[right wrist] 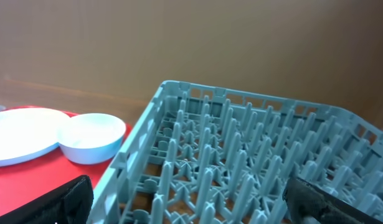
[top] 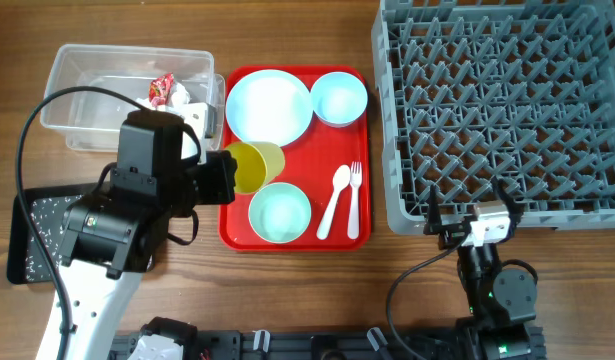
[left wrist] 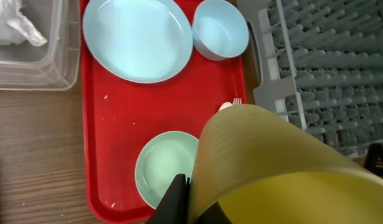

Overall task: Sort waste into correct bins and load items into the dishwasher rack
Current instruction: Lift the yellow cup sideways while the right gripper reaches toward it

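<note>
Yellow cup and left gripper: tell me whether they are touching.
Touching. The left wrist view shows the left gripper clamped on the yellow cup, its thin wall pinched between the jaws.

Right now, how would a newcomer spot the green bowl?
Find the red tray left of the grey rack. On its near edge, left of the white spoon, sits the green bowl: mint, unlike the pale blue bowl at the far corner.
</note>
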Controlling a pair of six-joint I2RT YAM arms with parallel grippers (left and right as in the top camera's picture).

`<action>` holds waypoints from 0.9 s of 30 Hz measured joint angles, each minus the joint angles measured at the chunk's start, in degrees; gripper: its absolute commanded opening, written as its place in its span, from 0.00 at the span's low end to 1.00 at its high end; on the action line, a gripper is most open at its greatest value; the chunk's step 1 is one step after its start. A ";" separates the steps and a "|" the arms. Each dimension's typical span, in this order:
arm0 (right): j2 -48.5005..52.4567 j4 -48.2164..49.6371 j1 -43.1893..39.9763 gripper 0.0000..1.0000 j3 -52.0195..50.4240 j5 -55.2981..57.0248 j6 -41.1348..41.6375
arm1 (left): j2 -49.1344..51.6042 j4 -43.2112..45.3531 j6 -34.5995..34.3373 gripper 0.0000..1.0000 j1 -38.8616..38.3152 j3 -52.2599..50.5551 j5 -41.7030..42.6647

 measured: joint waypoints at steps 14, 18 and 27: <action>0.00 1.25 0.04 1.00 -0.07 -23.10 62.58 | 0.04 6.56 0.66 0.04 0.02 0.00 8.20; 0.00 4.59 0.04 0.96 -0.11 -23.78 76.26 | 0.76 7.04 0.83 0.04 0.02 0.00 10.99; 4.79 13.05 0.04 0.90 1.20 -32.41 72.08 | 6.08 12.85 0.85 0.04 0.02 -0.02 17.64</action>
